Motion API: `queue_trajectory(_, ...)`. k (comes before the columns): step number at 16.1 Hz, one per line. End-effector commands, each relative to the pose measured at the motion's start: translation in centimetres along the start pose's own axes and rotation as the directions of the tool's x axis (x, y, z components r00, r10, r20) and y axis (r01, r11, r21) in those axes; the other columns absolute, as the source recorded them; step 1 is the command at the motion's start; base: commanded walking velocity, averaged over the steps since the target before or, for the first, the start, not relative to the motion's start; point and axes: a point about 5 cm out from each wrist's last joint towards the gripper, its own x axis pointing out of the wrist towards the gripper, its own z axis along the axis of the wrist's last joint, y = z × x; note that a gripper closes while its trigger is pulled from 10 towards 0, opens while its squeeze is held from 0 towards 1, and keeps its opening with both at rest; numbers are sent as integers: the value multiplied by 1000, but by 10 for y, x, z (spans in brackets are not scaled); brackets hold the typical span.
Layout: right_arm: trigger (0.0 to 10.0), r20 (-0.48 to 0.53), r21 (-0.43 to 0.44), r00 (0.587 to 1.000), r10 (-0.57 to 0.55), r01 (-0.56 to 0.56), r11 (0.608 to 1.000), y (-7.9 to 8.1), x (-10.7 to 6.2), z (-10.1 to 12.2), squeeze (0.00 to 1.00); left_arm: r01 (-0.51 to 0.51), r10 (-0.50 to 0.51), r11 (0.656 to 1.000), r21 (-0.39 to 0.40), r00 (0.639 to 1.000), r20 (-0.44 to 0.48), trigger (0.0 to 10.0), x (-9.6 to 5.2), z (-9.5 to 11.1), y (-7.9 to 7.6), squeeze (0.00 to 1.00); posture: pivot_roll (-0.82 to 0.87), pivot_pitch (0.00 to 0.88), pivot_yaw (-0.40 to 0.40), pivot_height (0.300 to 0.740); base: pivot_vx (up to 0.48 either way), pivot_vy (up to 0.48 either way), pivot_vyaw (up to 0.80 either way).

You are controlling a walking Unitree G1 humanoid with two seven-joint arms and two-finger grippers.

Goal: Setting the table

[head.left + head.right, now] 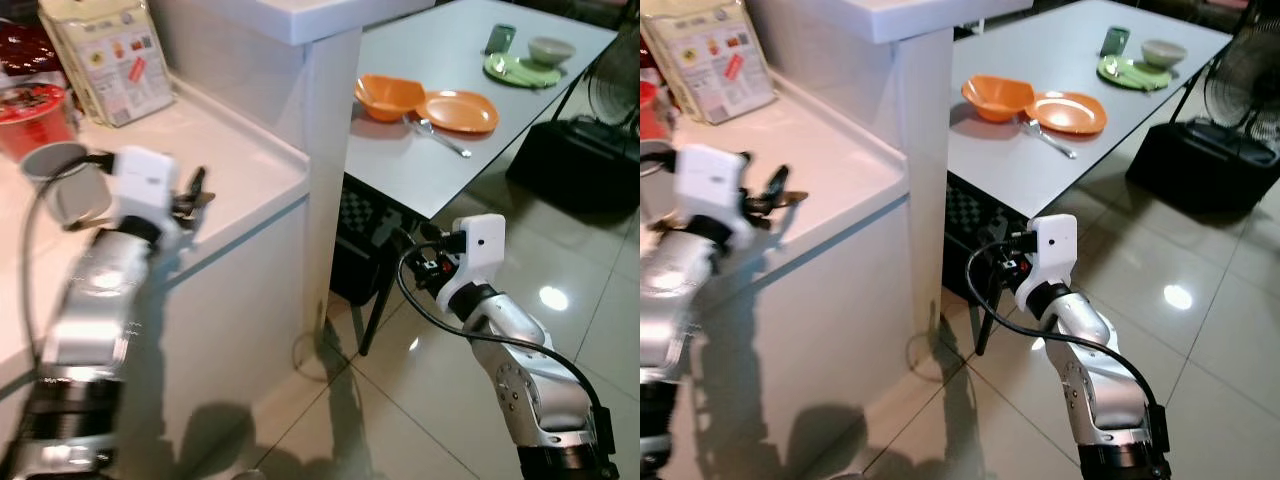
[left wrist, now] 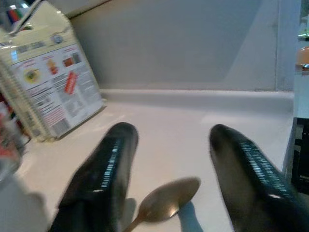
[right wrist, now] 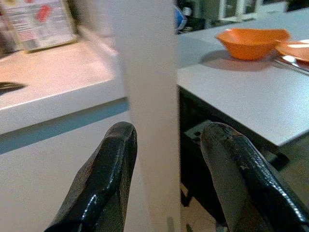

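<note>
1. Left gripper (image 2: 164,159): raised over the white desk (image 1: 240,170), fingers spread, with a spoon (image 2: 166,200) on the desk beneath them; it holds nothing.
2. Spoon: brownish metal, bowl pointing away from the wrist, lying on the desk surface; judged the item to be laid at a place setting.
3. Right gripper (image 3: 169,164): fingers apart and empty, hanging low beside the white pillar (image 1: 330,150).
4. Grey dining table (image 1: 440,170): orange bowl (image 1: 388,97), orange plate (image 1: 458,110) and a utensil (image 1: 440,136) alongside; green plate (image 1: 520,70), small bowl (image 1: 551,49) and cup (image 1: 500,38) farther off.
5. Printed packet (image 1: 110,55): leaning at the back of the desk.
</note>
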Motion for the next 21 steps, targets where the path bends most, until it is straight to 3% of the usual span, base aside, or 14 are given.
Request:
queue_trajectory(1, 10000, 8, -1, 999, 47, -47, 999, 6, 0, 4, 0, 35, -35, 999, -1, 999, -3, 10000, 4, 4, 4, 1000, 71, 0, -33, 740, 0, 0, 0)
queue_trajectory(3, 10000, 13, -9, 997, 73, -73, 997, 9, -1, 5, 0, 52, -52, 998, 27, 999, -1, 10000, 5, 6, 6, 1000, 65, 0, -25, 740, 0, 0, 0)
queue_trajectory(4, 10000, 19, -25, 998, 64, -64, 998, 8, -1, 6, 0, 44, -44, 999, 17, 999, 9, 10000, 6, 7, 2, 561, 65, 0, -25, 740, 0, 0, 0)
queue_trajectory(5, 10000, 21, -33, 998, 58, -57, 998, 7, -2, 6, 0, 50, -50, 999, -9, 999, 16, 10000, 6, 8, -3, 212, 61, 0, -21, 740, 0, 0, 0)
queue_trajectory(6, 10000, 22, -39, 999, 42, -41, 998, 6, -2, 6, 0, 63, -61, 997, -42, 997, 42, 10000, 5, 10, -14, 0, 61, 0, -21, 740, 0, 0, 0)
queue_trajectory(10, 10000, 25, -42, 999, 28, -27, 999, 3, -2, 7, 0, 109, -104, 992, -68, 992, 70, 10000, 0, 6, -46, 0, 58, 0, -25, 740, 0, 0, 125)
queue_trajectory(15, 10000, 23, -40, 1000, 20, -19, 999, 2, -3, 6, 0, 117, -112, 990, -78, 992, 66, 10000, 0, 5, -53, 0, 51, 0, -22, 740, 253, 0, 529)
queue_trajectory(21, 10000, 22, -9, 1000, -6, 6, 1000, -3, -4, 6, 0, 116, -112, 991, -66, 992, 62, 10000, 0, 5, -53, 0, 52, 0, -25, 740, 319, 0, 0)
